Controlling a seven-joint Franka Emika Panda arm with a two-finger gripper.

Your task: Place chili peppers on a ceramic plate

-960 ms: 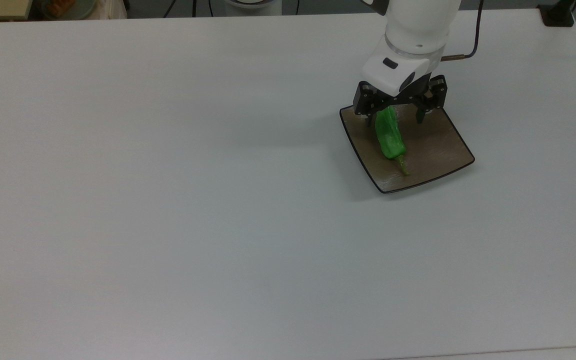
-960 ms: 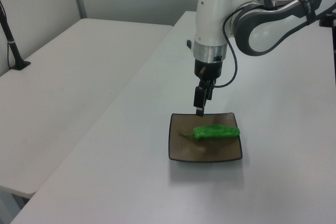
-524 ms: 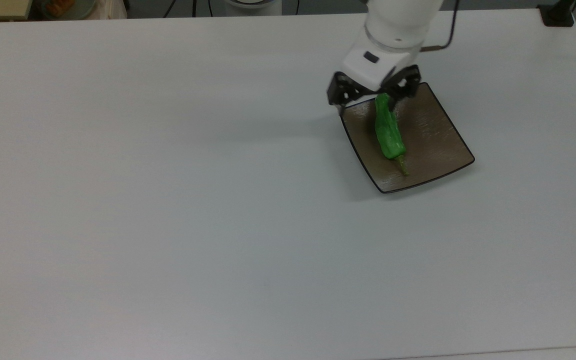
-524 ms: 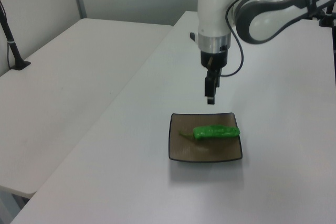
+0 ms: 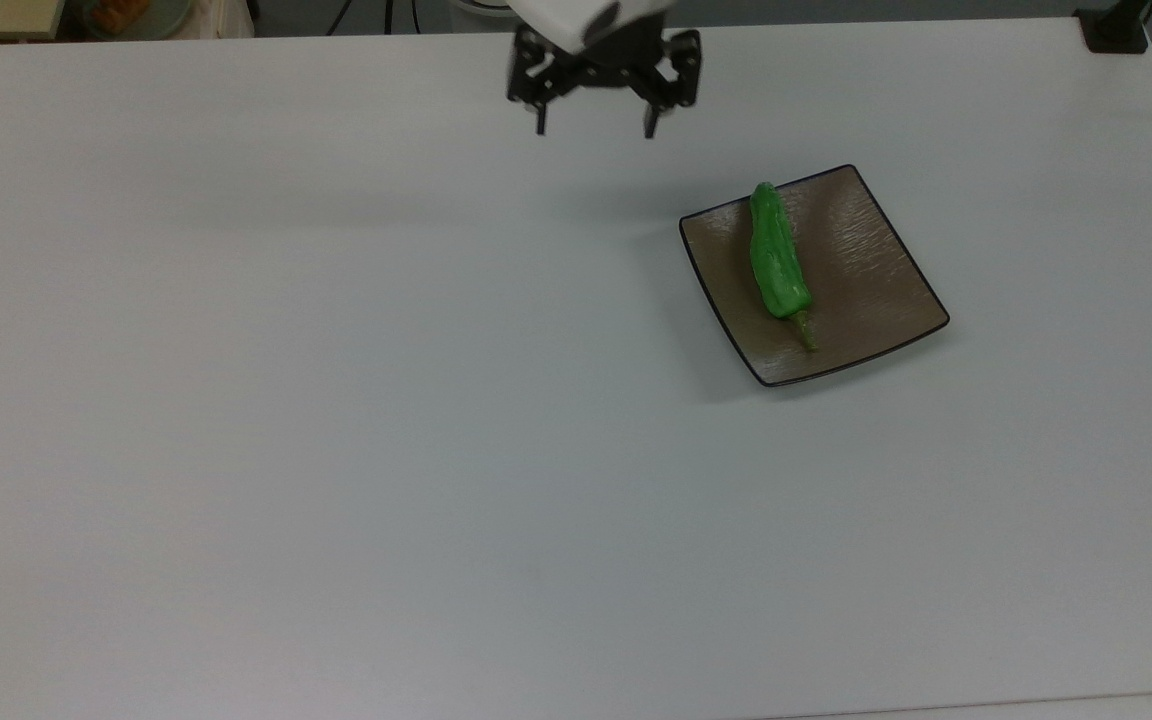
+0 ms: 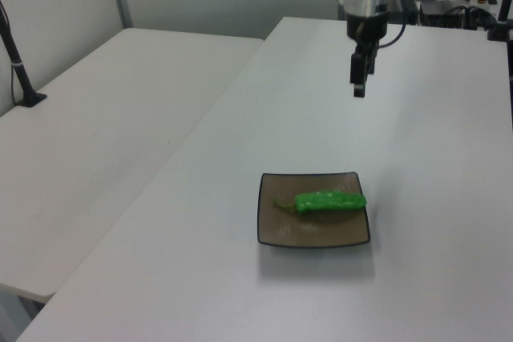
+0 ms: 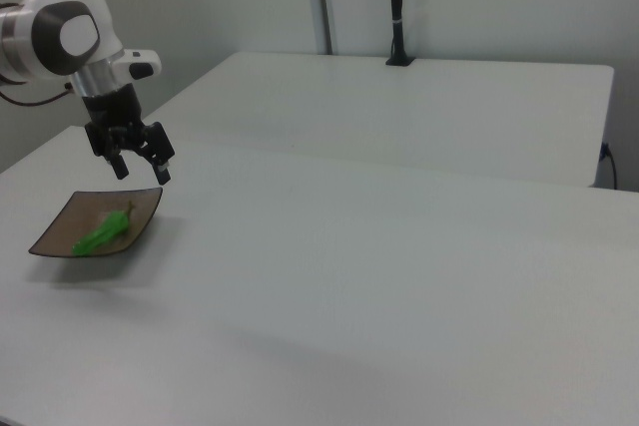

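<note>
Chili pepper (image 5: 776,258) lies lengthwise on the ceramic plate (image 5: 866,270), placement apparently complete. Gripper (image 5: 594,130) hangs spread and empty, well apart over the far bench (image 5: 336,400).

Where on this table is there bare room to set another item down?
Most of the white table is bare: the whole stretch on the top view's left of the ceramic plate and below it. The plate's middle is taken by the chili pepper. The open gripper hangs toward the far edge.

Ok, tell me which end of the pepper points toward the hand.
The blunt tip of the green chili pepper, up in the top view; its stem end points away from the hand.
</note>
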